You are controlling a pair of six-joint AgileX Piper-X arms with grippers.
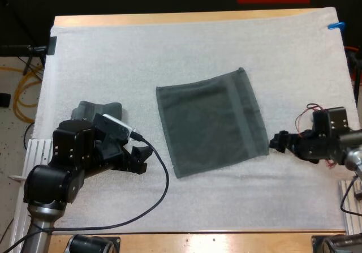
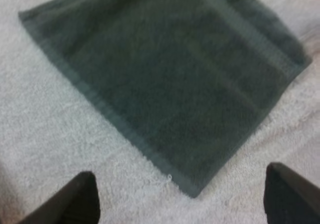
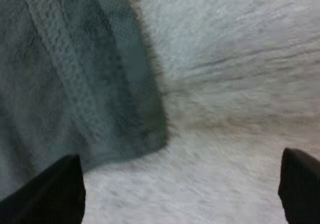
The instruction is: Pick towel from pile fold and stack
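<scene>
Flat towel (image 1: 212,123) lying between both grippers. Right gripper (image 1: 276,141), fingers apart, just beside near-right corner; left gripper (image 1: 141,159), fingers apart too, farther from near-left corner.

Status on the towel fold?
Left gripper open, by near-left corner of flat towel. Right gripper open, at its near-right corner. Towel spread, unfolded. Crumpled towel beside left arm, apart.

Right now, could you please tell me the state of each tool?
Left tool: open, holding nothing, near a corner of the spread towel.
Right tool: open, holding nothing, beside the same towel's other near corner.
</scene>
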